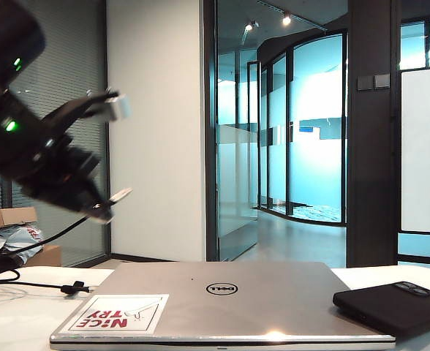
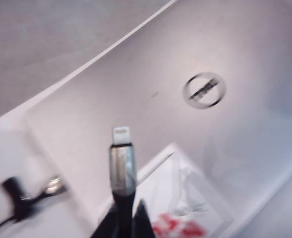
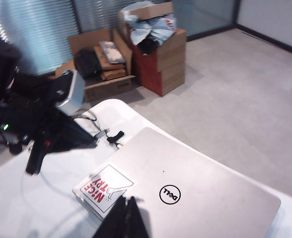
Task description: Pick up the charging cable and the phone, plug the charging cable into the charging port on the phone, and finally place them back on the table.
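Note:
My left gripper (image 1: 100,209) hangs in the air above the table's (image 1: 14,322) left end, shut on the charging cable just behind its silvery plug (image 1: 120,194). In the left wrist view the plug (image 2: 121,136) sticks out beyond the closed fingers (image 2: 142,220), over the laptop lid. The black cord droops to the table, where its tie-strap knot (image 1: 72,287) lies. The black phone (image 1: 394,307) rests flat on the laptop's right front corner. My right gripper (image 3: 127,210) hovers above the laptop, shut with nothing in it; the exterior view does not show it.
A closed silver Dell laptop (image 1: 222,300) with a red "NICE TRY" sticker (image 1: 120,314) fills the middle of the table. Cardboard boxes (image 3: 151,54) stand on the floor beyond the table's left end. The left arm (image 3: 32,119) reaches over that end.

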### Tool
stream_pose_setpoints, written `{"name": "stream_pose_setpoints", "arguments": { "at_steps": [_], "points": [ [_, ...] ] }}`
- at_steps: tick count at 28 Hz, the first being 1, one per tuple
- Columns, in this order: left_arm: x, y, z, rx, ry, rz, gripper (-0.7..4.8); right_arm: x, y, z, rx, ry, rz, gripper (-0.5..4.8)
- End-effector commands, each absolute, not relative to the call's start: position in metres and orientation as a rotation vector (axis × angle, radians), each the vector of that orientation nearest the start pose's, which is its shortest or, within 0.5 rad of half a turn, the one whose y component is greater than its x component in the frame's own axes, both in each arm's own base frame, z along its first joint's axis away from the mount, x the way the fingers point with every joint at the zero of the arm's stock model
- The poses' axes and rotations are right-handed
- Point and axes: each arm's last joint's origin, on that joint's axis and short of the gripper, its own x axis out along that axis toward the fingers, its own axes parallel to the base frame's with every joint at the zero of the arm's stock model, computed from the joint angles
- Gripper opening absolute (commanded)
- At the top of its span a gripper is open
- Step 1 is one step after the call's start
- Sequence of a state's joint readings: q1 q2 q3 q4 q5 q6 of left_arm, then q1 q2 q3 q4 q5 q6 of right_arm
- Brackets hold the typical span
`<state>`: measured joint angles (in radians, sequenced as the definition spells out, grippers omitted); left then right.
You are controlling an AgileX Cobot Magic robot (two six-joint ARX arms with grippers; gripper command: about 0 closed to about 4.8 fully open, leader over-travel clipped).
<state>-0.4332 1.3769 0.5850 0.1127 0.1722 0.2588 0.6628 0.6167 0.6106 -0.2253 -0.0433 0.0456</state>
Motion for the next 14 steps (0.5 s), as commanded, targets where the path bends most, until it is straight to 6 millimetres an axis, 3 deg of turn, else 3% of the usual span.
{"name": "stream_pose_setpoints", "arguments": {
  "at_steps": [1,7,14],
  "points": [
    [0.227,-0.129,0.183,0.24,0.635,-0.696,-0.07,0.114,0.088,0.296,0.064,0.241,0.637,-0.06],
    [0.218,-0.161,0.206,0.134,0.645,-0.765,-0.07,0.125,0.069,0.29,0.194,0.332,0.466,-0.05],
    [0.215,-0.173,0.215,0.029,0.651,-0.77,-0.07,0.133,0.048,0.286,0.292,0.392,0.444,-0.05]
  ]
}}
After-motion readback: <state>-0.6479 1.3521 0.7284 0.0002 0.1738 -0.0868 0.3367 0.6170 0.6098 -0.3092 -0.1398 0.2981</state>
